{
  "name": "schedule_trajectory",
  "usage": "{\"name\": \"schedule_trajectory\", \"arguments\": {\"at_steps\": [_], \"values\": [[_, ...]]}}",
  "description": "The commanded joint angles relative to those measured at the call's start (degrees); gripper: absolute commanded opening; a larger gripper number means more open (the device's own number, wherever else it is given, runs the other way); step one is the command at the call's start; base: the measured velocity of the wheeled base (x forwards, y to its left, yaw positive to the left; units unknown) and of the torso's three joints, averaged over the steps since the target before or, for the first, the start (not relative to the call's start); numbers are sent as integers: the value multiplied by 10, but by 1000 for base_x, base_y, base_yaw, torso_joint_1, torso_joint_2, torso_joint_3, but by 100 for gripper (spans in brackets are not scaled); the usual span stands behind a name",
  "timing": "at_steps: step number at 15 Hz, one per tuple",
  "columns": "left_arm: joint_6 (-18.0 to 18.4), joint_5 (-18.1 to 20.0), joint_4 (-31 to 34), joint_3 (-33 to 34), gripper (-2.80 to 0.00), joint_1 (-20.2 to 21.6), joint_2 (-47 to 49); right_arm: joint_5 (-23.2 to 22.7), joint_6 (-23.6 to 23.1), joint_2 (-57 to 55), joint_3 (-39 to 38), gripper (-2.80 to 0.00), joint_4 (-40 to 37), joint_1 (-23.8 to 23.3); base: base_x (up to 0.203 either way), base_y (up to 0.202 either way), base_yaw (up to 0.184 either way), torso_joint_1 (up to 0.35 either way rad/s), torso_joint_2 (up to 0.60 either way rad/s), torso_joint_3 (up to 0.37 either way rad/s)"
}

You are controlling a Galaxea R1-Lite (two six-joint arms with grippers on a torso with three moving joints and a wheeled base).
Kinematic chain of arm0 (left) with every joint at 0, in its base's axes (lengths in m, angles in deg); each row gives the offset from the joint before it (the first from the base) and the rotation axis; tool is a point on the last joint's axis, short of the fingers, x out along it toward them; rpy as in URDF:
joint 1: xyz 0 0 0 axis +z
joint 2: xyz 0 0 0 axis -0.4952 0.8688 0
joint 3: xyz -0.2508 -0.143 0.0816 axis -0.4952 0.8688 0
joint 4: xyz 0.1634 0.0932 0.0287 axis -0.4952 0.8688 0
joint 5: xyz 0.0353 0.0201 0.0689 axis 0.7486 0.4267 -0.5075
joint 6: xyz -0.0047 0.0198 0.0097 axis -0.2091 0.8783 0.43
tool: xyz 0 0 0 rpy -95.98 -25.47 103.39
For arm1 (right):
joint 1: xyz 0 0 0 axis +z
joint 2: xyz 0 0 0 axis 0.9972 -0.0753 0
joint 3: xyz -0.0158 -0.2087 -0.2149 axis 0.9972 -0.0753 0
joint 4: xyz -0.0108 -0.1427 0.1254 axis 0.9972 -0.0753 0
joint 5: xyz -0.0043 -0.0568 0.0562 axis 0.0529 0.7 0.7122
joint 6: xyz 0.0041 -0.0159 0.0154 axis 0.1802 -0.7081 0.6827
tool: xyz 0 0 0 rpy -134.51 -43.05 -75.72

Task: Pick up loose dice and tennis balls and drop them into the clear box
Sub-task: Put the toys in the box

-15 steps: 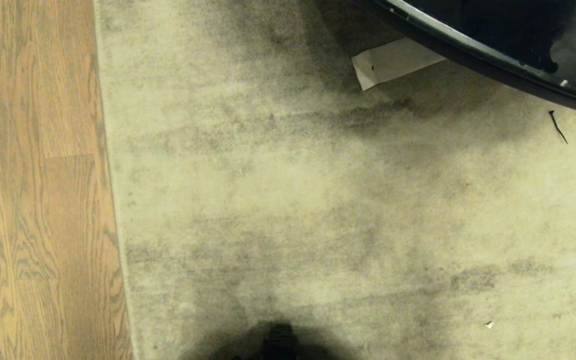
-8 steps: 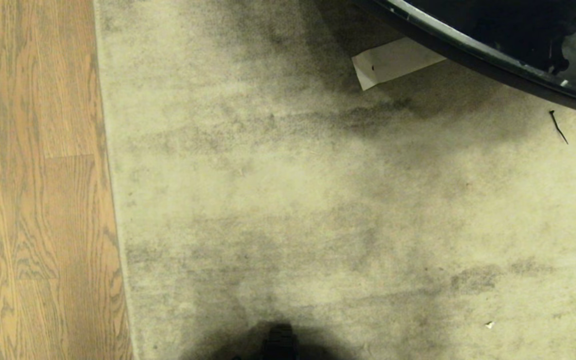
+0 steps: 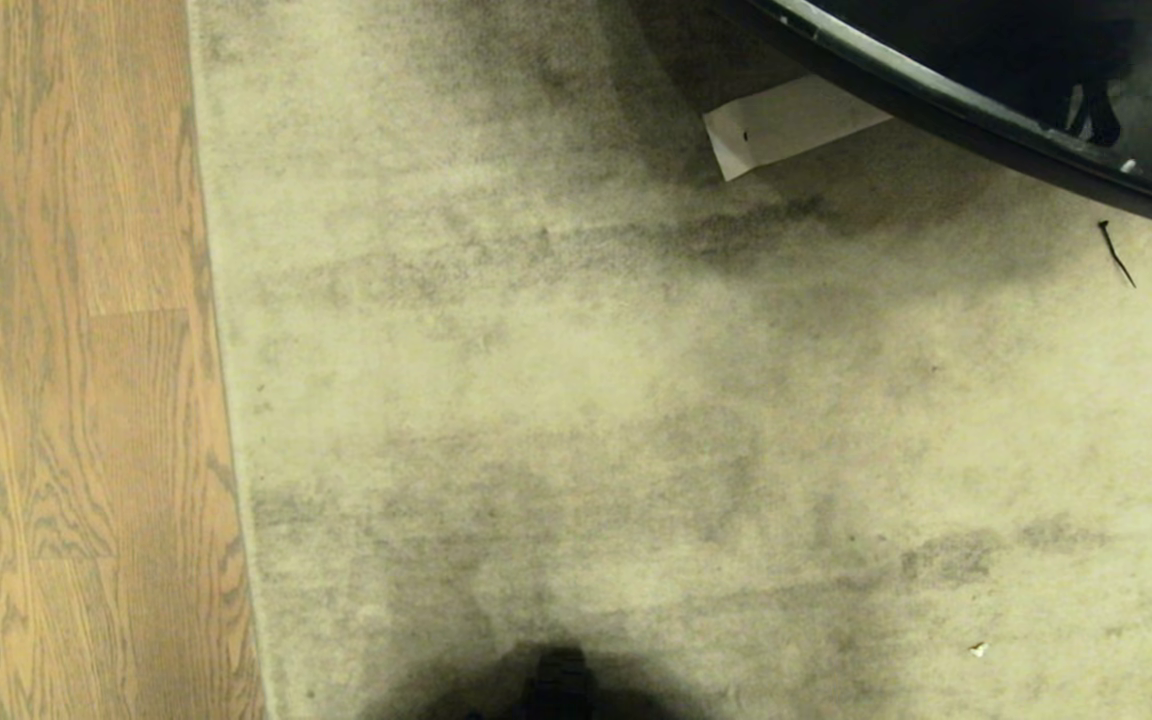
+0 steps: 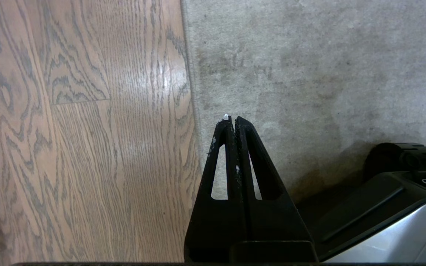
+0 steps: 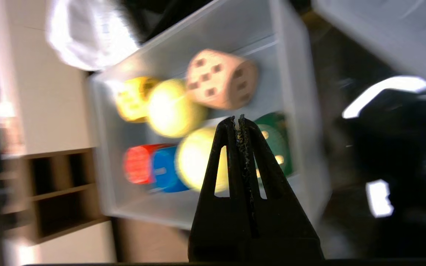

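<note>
My right gripper (image 5: 237, 119) is hanging closed and empty over the clear box (image 5: 294, 92). Inside it are lying two tennis balls (image 5: 172, 107), with the cream die (image 5: 220, 79) at 12 o'clock, green die (image 5: 277, 144) at 3, red die (image 5: 137, 164) and blue die (image 5: 163, 170) at 9. My left gripper (image 4: 231, 120) is sitting closed above the rug's (image 4: 309, 66) edge.

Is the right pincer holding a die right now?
No, the right pincer is shut on nothing above the clear box, where the cream die and the others already lie.
</note>
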Motion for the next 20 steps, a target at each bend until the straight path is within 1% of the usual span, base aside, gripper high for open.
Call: {"name": "schedule_trajectory", "arguments": {"at_steps": [1, 2, 3, 4, 5, 7, 9, 12, 13, 15, 16, 17, 18, 20], "values": [[0, 0, 0, 2, -280, 0, 0, 0, -46, 13, -5, -280, 0, -50, 0, 0, 0, 0, 0, 0], [0, 0, 0, 2, -280, 0, 0, 2, -62, 19, -12, -280, -1, -57, 0, 0, 0, 0, 0, 0], [0, 0, 0, 2, -280, 0, 0, 4, -67, 20, -16, -280, -1, -71, 0, 0, 0, 0, 0, 0], [0, 0, 0, 2, -280, 0, 0, 5, -69, 23, -20, -280, 0, -102, 0, 0, 0, 0, 0, 0], [0, 0, 0, 2, -280, 0, 0, 6, -70, 26, -22, -280, 1, -123, 0, 0, 0, 0, 0, 0], [0, 0, 0, 2, -280, 0, 0, 6, -83, 38, -21, -280, 0, -128, 0, 0, 0, 0, 0, 0], [0, 0, 0, 2, -280, 0, 0, 6, -114, 52, -23, -280, -23, -128, 0, 0, 0, 0, 0, 0], [0, 0, 0, 2, -280, 0, 0, 12, -199, 64, -19, -280, -120, -126, 0, 0, 0, 0, 0, 0], [0, 0, 0, 2, -280, 0, 0, 26, -230, 63, -14, -280, -155, -121, 0, 0, 0, 0, 0, 0], [0, 0, 0, 2, -280, 0, 0, 77, -308, 61, -11, -280, -217, -91, 0, 0, 0, 0, 0, 0], [0, 0, 0, 2, -280, 0, 0, 122, -363, 59, -11, -280, -252, -67, 0, 0, 0, 0, 0, 0], [0, 0, 0, 2, -280, 0, 0, 178, -411, 57, -10, -280, -279, -28, 0, 0, 0, 0, 0, 0], [0, 0, 0, 2, -280, 0, 0, 230, -444, 55, -10, -280, -297, 18, 0, 0, 0, 0, 0, 0], [0, 0, 0, 2, -280, 0, 0, 337, -493, 53, -9, -280, -322, 117, 0, 0, 0, 0, 0, 0]]}}
